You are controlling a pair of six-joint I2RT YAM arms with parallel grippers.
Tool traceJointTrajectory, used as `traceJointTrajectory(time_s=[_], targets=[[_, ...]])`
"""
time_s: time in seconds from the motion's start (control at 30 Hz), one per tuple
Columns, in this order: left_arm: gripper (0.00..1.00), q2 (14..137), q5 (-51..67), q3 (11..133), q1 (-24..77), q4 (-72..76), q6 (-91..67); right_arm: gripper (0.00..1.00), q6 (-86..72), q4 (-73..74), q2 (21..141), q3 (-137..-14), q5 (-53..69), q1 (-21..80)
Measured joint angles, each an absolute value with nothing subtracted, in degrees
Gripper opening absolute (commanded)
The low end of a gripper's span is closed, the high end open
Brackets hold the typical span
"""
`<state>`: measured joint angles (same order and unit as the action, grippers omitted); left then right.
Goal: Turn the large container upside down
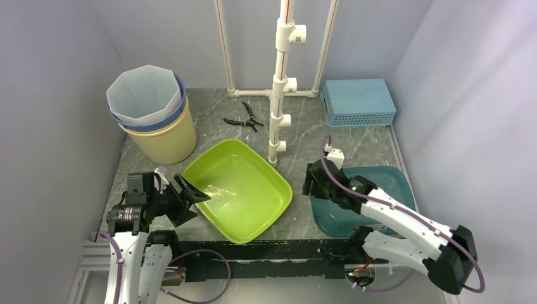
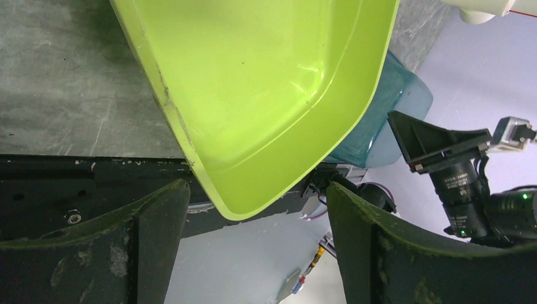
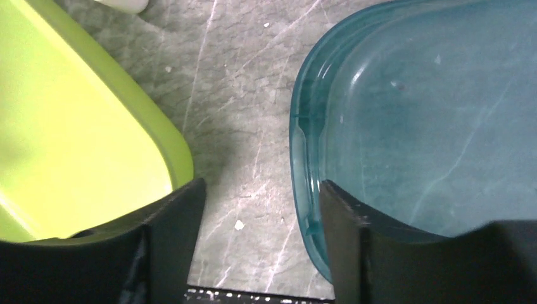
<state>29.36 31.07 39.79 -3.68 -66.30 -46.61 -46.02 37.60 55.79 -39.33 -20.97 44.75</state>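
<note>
The large lime-green tub (image 1: pixel 240 189) sits upright, open side up, in the middle of the table. It also shows in the left wrist view (image 2: pixel 266 95) and the right wrist view (image 3: pixel 69 145). My left gripper (image 1: pixel 190 199) is open at the tub's left rim. In the left wrist view the left gripper (image 2: pixel 253 253) has the tub's rounded corner between its spread fingers; I cannot tell if they touch. My right gripper (image 1: pixel 315 180) is open and empty. It hangs over the bare strip between the green tub and a smaller teal tub (image 3: pixel 430 126), as the right wrist view shows (image 3: pixel 259 234).
The teal tub (image 1: pixel 380 196) lies at the right under my right arm. A yellow bucket with a white liner (image 1: pixel 152 114) stands back left. Black pliers (image 1: pixel 244 117), a white pipe stand (image 1: pixel 282 82) and a blue perforated box (image 1: pixel 358 101) are at the back. Walls close in.
</note>
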Motion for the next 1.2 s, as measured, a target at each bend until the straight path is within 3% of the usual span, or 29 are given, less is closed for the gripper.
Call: traceJointTrajectory(time_s=[0.07, 0.2, 0.63, 0.97, 1.2], targets=[[0.84, 29.4, 31.1, 39.8, -3.7, -66.3, -46.6, 0.85, -47.9, 39.8, 52.6, -39.4, -21.0, 44.8], [0.84, 29.4, 31.0, 39.8, -3.7, -66.3, -46.6, 0.91, -53.2, 46.6, 44.9, -40.1, -23.3, 44.8], [0.84, 29.6, 31.0, 39.8, -3.7, -66.2, -46.6, 1.0, -83.2, 73.1, 25.8, -42.5, -36.0, 44.7], [0.84, 29.8, 31.0, 39.8, -3.7, -66.2, -46.8, 1.0, -95.3, 78.5, 26.2, -41.2, -38.3, 44.7], [0.84, 29.9, 31.0, 39.8, -3.7, -66.0, -46.8, 1.0, -101.4, 80.0, 35.5, -41.2, -40.1, 44.7]])
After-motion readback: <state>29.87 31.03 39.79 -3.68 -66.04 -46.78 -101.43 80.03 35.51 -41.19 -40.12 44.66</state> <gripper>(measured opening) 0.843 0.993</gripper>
